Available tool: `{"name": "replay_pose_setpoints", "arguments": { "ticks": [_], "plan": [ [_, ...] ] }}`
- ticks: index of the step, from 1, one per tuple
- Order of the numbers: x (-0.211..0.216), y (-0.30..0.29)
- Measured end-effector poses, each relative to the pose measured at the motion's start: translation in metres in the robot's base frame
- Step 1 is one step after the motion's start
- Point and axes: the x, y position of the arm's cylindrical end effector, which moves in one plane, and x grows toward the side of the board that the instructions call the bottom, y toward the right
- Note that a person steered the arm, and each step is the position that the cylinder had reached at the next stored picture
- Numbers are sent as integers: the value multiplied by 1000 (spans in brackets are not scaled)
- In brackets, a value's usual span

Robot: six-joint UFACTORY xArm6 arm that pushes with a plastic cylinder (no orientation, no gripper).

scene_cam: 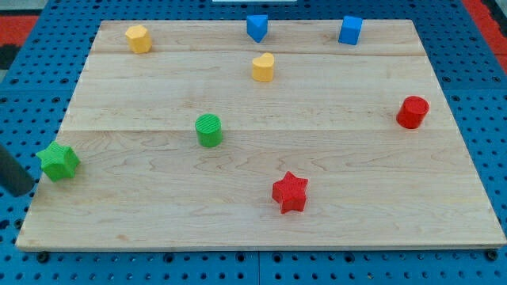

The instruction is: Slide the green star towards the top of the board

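The green star (59, 161) lies at the wooden board's (261, 229) left edge, in the lower half of the view. My dark rod comes in from the view's left edge, and my tip (28, 192) rests just left of and slightly below the green star, off the board's edge. A small gap shows between the tip and the star.
A green cylinder (209, 130) stands mid-board. A red star (290, 192) lies lower centre and a red cylinder (412, 112) at the right. A yellow block (138, 38) sits top left, a yellow heart-like block (263, 67) top centre, with two blue blocks (256, 27) (350, 30) along the top.
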Motion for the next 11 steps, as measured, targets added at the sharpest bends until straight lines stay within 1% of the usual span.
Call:
{"name": "replay_pose_setpoints", "arguments": {
  "ticks": [2, 3, 4, 5, 6, 7, 8, 9, 10, 11],
  "plan": [
    [-54, 63],
    [-45, 55],
    [-8, 84],
    [-43, 97],
    [-100, 66],
    [-133, 64],
    [-94, 65],
    [-84, 104],
    [-115, 117],
    [-117, 83]
  ]
}}
